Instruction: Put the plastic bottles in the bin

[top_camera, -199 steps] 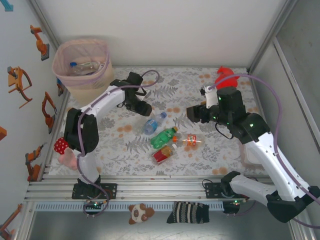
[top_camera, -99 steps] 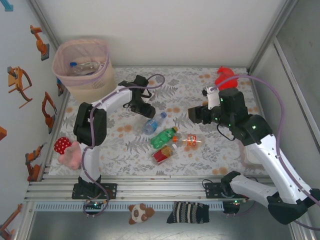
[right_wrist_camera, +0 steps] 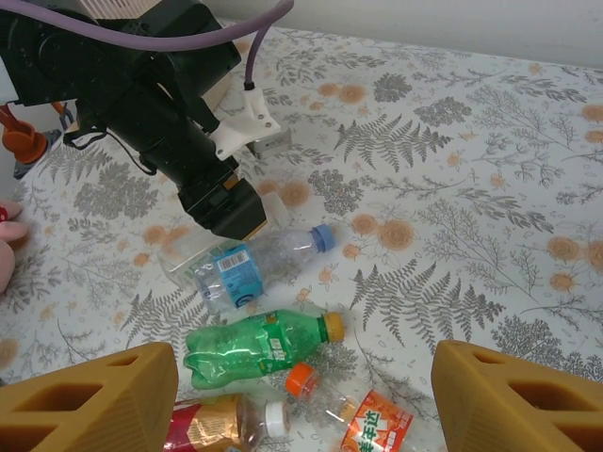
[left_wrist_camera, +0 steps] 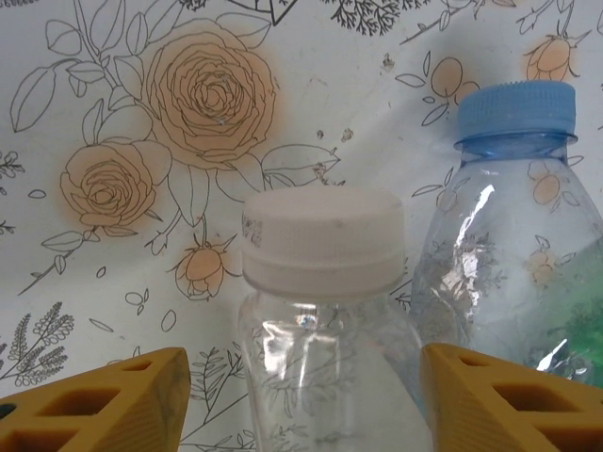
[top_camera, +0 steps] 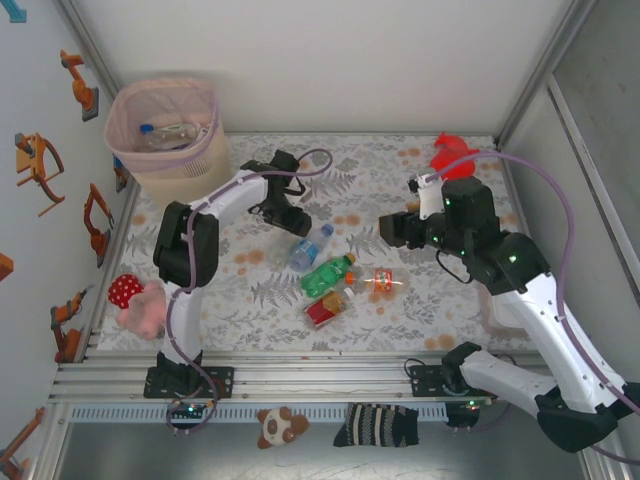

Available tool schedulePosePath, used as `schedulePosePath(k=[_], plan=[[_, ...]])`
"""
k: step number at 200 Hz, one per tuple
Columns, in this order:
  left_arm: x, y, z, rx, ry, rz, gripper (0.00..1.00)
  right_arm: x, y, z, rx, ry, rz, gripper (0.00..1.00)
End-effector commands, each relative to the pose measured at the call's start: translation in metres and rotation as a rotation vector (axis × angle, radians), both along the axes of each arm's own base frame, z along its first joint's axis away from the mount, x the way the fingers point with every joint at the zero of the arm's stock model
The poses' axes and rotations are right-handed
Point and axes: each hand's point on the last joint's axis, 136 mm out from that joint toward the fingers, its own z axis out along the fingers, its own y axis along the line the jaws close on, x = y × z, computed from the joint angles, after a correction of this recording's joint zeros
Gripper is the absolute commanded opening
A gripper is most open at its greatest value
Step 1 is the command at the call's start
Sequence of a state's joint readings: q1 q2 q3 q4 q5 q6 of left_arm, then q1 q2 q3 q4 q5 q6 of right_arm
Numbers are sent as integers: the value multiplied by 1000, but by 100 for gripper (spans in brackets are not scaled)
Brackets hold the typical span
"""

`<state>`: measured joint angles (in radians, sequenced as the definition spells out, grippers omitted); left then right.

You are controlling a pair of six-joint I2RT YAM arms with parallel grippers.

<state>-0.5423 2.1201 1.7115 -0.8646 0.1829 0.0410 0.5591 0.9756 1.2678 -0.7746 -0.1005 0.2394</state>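
My left gripper is low over the mat, open, its yellow fingers on either side of a lying clear plastic bottle with a white cap; a gap shows at the left finger. Beside it lies a clear bottle with a blue label and blue cap. Nearby lie a green bottle, a red-and-brown labelled one and an orange-labelled one. My right gripper hovers open above them, holding nothing. The beige bin stands at the back left with bottles inside.
A red plush sits at the back right and a pink plush at the left edge. Orange toys hang on the left wall. A bear plush and a striped sock lie in front of the rail.
My left gripper has slid a little right onto the white-capped bottle and its fingers have drawn closer. The right gripper has barely shifted.
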Motion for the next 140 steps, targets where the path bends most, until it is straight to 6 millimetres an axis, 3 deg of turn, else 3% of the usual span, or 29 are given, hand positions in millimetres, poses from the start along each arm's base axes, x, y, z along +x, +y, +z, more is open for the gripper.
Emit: schedulePosePath(k=[1, 76, 111, 140], plan=[[-2, 0, 0, 14, 20, -20, 61, -2, -4, 2, 1, -7, -19, 70], [-4, 4, -12, 54, 54, -7, 62, -1, -4, -1, -7, -1, -18, 70], [-5, 6, -15, 63, 62, -7, 55, -1, -4, 1, -2, -10, -19, 71], [0, 12, -5, 79, 26, 3, 52, -1, -4, 2, 0, -16, -19, 71]])
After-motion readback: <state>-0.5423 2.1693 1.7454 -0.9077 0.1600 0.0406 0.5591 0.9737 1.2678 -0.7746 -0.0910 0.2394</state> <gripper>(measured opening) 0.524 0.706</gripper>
